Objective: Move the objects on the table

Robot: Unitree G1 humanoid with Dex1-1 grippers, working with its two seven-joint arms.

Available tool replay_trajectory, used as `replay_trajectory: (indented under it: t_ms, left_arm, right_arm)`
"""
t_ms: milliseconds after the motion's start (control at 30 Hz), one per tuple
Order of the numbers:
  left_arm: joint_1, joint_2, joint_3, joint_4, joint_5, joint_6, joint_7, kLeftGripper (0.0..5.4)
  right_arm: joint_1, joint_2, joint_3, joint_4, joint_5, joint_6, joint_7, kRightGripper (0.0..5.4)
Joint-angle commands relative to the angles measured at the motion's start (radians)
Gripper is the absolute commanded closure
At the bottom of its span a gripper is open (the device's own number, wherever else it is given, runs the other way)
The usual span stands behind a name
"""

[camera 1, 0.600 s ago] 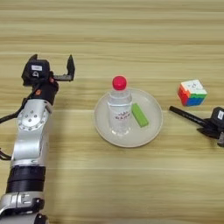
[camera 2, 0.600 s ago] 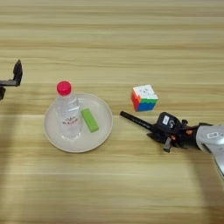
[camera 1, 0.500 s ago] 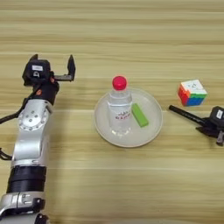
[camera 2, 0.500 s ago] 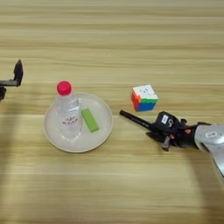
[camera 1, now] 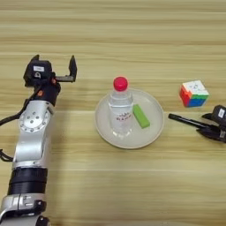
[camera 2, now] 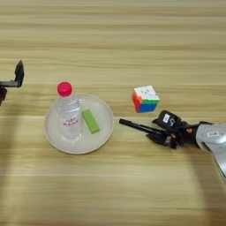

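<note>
table [camera 1: 132, 26]: wood planks; left pincer [camera 1: 55, 66] spread, empty | right pincer [camera 2: 137, 128] spread, near cube [camera 2: 145, 99]

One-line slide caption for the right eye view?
Bottle and green block on a plate; puzzle cube beside it, right gripper lying just below the cube.

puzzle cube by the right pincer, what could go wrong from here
The right pincer lies low on the table, the black pen between its fingers pointing at the plate, just in front of the puzzle cube. A sweep could knock the cube away rather than grip it. Pushing on leftward may nudge the plate and topple the upright bottle beside the green block.
</note>
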Motion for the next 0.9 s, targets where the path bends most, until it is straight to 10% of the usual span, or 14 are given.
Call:
replay_trajectory:
  t_ms: [33,900]
  left_arm:
    - [0.006,-0.007,-0.003,0.005,0.009,-0.01,0.007,0.0]
    - [0.001,-0.009,-0.001,0.046,0.018,-0.042,0.01,0.0]
  right_arm:
    - [0.05,0.008,0.029,0.022,-0.025,0.043,0.017,2.23]
    - [0.14,0.054,-0.188,-0.342,0.203,0.233,-0.067,0.02]
